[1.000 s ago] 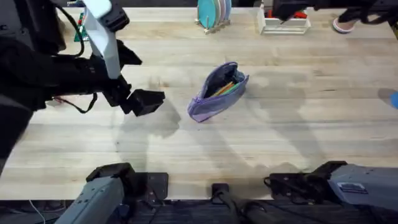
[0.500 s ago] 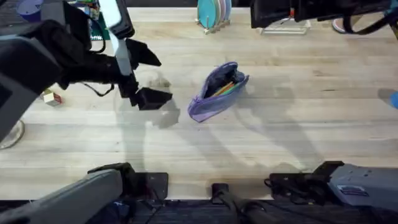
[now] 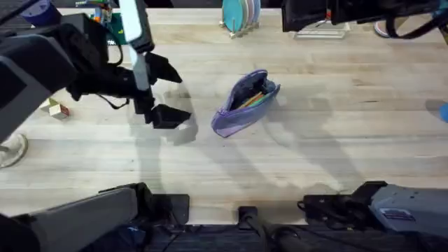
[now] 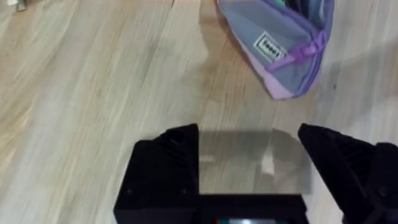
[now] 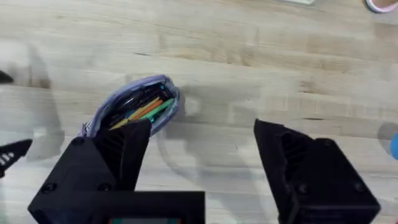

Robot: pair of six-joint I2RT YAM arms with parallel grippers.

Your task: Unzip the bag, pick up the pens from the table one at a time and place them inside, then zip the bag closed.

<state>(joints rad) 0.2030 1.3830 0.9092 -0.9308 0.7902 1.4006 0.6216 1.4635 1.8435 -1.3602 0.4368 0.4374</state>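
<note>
A: Lying near the middle of the table (image 3: 336,154), the bag (image 3: 245,102) sits with its zipper open, mouth gaping toward the far side.

B: What's inside it?

A: The pens (image 5: 144,110) are in the opening. From the right wrist view I make out a green one and an orange one among darker items, all tucked within the lavender fabric. I cannot tell a black pen apart from the shadowed interior.

B: Where's the left gripper (image 3: 166,95)?

A: To the left of the bag, low over the wood and apart from it. Its fingers (image 4: 168,163) are spread wide with bare planks between them, holding nothing. In the left wrist view the near end of the bag, with a small white label and a purple zipper tab, lies just beyond the fingertips without touching them.

B: And the right gripper (image 5: 202,158)?

A: Its fingers are also spread, empty, and the bag shows well below them, so it looks raised high over the table. In the overhead view the right arm appears as a dark shape along the far right edge.

B: Anything else around?

A: A rack of pastel plates (image 3: 240,14) stands at the far edge, beside a white tray (image 3: 318,29). A small block (image 3: 56,108) rests on the far left.
</note>
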